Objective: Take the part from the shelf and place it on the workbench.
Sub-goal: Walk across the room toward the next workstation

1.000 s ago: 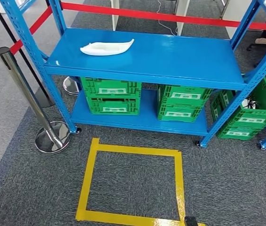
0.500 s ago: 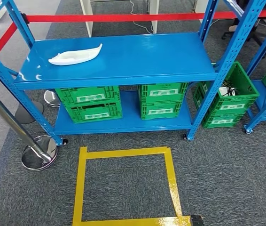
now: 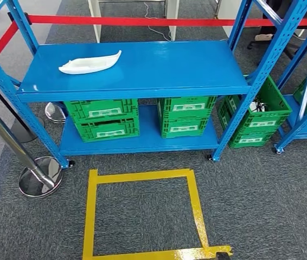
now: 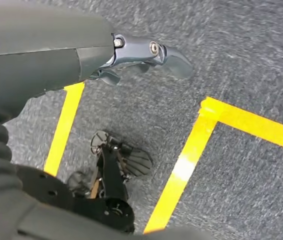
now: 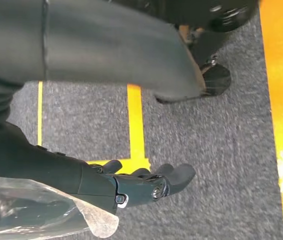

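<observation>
White part (image 3: 89,63) on top shelf (image 3: 144,67); left hand (image 4: 143,57) & right hand (image 5: 147,182) open, empty.

The part (image 3: 89,63), a long, flat white moulded piece tapering to a point at one end, lies flat on the left side of the blue shelf (image 3: 164,70), on its top board, toward the rear edge
</observation>
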Available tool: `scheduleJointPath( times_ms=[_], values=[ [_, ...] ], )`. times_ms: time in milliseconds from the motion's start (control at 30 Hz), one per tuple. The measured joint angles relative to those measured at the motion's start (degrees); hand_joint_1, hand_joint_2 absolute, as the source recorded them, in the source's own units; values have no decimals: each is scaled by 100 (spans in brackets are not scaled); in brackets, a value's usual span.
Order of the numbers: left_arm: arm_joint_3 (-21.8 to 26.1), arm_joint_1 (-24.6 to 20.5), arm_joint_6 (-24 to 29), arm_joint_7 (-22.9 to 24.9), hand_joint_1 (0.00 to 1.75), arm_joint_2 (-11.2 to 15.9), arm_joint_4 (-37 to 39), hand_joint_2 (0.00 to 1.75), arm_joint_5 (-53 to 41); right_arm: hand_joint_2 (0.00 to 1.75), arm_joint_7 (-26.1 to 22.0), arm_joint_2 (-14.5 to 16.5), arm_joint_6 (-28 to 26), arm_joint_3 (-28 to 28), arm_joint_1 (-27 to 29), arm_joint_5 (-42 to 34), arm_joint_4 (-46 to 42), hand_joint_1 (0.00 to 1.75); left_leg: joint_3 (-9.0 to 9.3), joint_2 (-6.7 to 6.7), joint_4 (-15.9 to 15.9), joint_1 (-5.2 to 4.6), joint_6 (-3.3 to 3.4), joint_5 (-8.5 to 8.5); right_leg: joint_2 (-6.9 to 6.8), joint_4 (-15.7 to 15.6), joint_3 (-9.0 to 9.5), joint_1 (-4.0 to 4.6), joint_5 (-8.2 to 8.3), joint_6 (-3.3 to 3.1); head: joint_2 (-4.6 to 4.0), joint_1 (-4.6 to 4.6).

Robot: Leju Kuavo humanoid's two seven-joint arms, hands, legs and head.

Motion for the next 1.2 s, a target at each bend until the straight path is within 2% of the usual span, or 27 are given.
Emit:
scheduleJointPath(
  times_ms=[33, 67, 100, 167, 200, 233, 300, 367, 433, 500, 533, 567, 600, 667, 700, 733, 767, 833, 900, 933, 1000, 1033, 1067, 1100, 1133, 1167, 1200],
  values=[
    [-116, 7, -14, 33, 0, 36, -3, 175, 82, 175, 16, -10, 16, 74, 41, -98, 1, 0, -1, 14, 0, -6, 3, 0, -5, 250, -109, 0, -70, 7, 0, -1],
    [-230, 9, -30, 67, 0, 73, -10, 175, 165, 175, 32, -19, 32, 150, 88, -199, 2, 0, 0, 22, 1, -10, 4, 0, -9, 306, -125, 0, -33, 8, 0, 1],
    [-344, 10, -50, 99, 0, 107, -22, 131, 247, 175, 48, -28, 48, 230, 137, -300, 4, 0, 4, 26, 2, -12, 3, 0, -14, 138, -29, 0, 104, 5, 0, 1],
    [-581, 7, -85, 168, 0, 167, -62, 44, 408, 87, 76, -53, 76, 393, 215, -499, 9, 0, 13, 28, 12, -19, -13, -1, -52, -605, 358, 2, 448, -17, 0, 3],
    [-706, 7, -102, 203, 0, 197, -85, 0, 493, 44, 88, -65, 88, 485, 242, -604, 11, 0, 9, 29, 26, -32, -32, -5, -71, -934, 525, 6, 549, -34, 0, 0],
    [-838, 8, -117, 244, 0, 228, -106, 0, 581, 0, 99, -77, 103, 584, 265, -712, 12, 0, 2, 33, 35, -45, -60, -4, -85, -1143, 631, 10, 592, -53, 0, -2],
    [-1091, 21, -151, 319, 0, 290, -140, 0, 753, 0, 126, -105, 134, 790, 317, -928, 13, 0, -8, 42, 38, -60, -123, 13, -82, -1240, 680, 23, 600, -100, 0, -4],
    [-1346, 56, -185, 395, 0, 356, -162, 0, 923, 87, 155, -142, 162, 985, 371, -1138, 10, 0, -26, 35, 80, -48, -185, -27, -84, -1257, 688, 8, 638, -165, 0, -6],
    [-1600, 120, -216, 472, 0, 418, -170, 0, 1095, 175, 183, -176, 189, 1188, 392, -1346, -3, 0, -176, 16, 465, -27, -254, -297, -87, -1275, 688, -14, 667, -223, 0, -22],
    [-1844, 211, -253, 550, 0, 463, -170, 0, 1263, 175, 204, -210, 220, 1396, 392, -1549, -38, 0, -470, 6, 1191, -7, -308, -672, -85, -1274, 680, -12, 668, -242, 0, -32],
    [-1967, 265, -272, 589, 0, 483, -168, 0, 1348, 175, 216, -226, 234, 1499, 388, -1652, -68, 0, -588, 5, 1480, 1, -321, -774, -83, -1274, 678, -11, 667, -245, 0, -31],
    [-2089, 325, -289, 627, 0, 500, -166, 0, 1432, 175, 229, -244, 250, 1600, 382, -1753, -109, 0, -626, 4, 1586, 5, -324, -766, -79, -1273, 678, -10, 667, -245, 0, -32],
    [-2208, 388, -305, 667, 0, 520, -161, 0, 1515, 175, 242, -260, 263, 1700, 369, -1853, -156, 0, -567, 3, 1481, 8, -318, -653, -73, -1273, 683, -10, 666, -245, 0, -32],
    [-2445, 513, -334, 737, 0, 565, -147, 0, 1677, 175, 267, -290, 290, 1899, 329, -2052, -265, 0, -222, -7, 772, 10, -279, -267, -55, -1273, 698, -10, 663, -238, 0, -32],
    [-2564, 564, -352, 772, 0, 589, -140, 0, 1754, 175, 279, -302, 301, 1996, 305, -2148, -315, 0, -47, -15, 406, 3, -255, -136, -49, -1267, 698, -1, 658, -223, 0, -31],
    [-2688, 607, -372, 805, 0, 610, -135, 0, 1834, 175, 293, -317, 315, 2099, 283, -2250, -363, 0, 68, -22, 151, -5, -232, -68, -47, -1265, 691, 7, 658, -201, 0, -28],
    [-2812, 645, -388, 842, 0, 632, -131, 0, 1915, 175, 306, -333, 331, 2201, 269, -2350, -402, 0, 113, -28, 31, -17, -210, -65, -50, -1264, 679, 12, 660, -172, 0, -25],
    [-3077, 718, -420, 918, 0, 676, -128, 0, 2091, 175, 337, -373, 365, 2421, 267, -2563, -462, 0, 108, -24, -11, -27, -154, -60, -54, -1280, 663, 11, 669, -104, 0, -21],
    [-3342, 767, -453, 994, 0, 726, -130, 0, 2266, 175, 367, -415, 394, 2641, 303, -2777, -494, 0, 115, -7, -67, -9, -73, -23, -56, -1168, 594, 5, 564, -43, 0, -10],
    [-3467, 774, -472, 1027, 0, 752, -134, 0, 2350, 175, 384, -436, 409, 2748, 330, -2880, -502, 0, 115, 2, -92, 3, -38, -6, -57, -958, 489, 3, 426, -22, 0, 2],
    [-3720, 768, -505, 1098, 0, 814, -163, 0, 2517, 175, 414, -464, 443, 2957, 416, -3085, -502, 0, 103, 17, -97, 0, -3, 0, -58, -245, 154, -1, 67, -2, 0, 22],
    [-3841, 762, -520, 1133, 0, 837, -191, 0, 2596, 175, 429, -475, 459, 3056, 477, -3184, -496, 0, 101, 22, -96, -4, 1, -1, -58, 95, -7, -3, -53, 6, 0, 25],
    [-3963, 751, -536, 1169, 0, 862, -232, 0, 2675, 175, 444, -490, 472, 3154, 547, -3282, -482, 0, 103, 27, -95, -8, 3, -2, -59, 282, -96, -3, -73, 11, 0, 25],
    [-4086, 731, -555, 1203, 0, 884, -285, 0, 2754, 175, 459, -506, 484, 3249, 622, -3377, -461, 0, 106, 29, -91, -7, 2, -3, -60, 251, -83, -4, 19, 14, 0, 27],
    [-4203, 704, -573, 1234, 0, 903, -343, 0, 2829, 175, 474, -526, 495, 3340, 694, -3471, -432, 0, 110, 27, -83, -4, -2, -6, -65, -1, 38, -6, 200, 13, 0, 27],
    [-4318, 670, -590, 1267, 0, 924, -407, 0, 2903, 175, 488, -548, 508, 3431, 759, -3562, -402, 0, 112, 25, -71, -1, -13, -13, -74, -393, 227, -9, 410, 9, 0, 29],
    [-4436, 638, -604, 1298, 0, 947, -471, 0, 2980, 175, 501, -564, 522, 3526, 813, -3655, -370, 0, 107, 24, -46, -12, -39, -28, -82, -784, 417, -4, 550, 2, 0, 33]
  ],
)
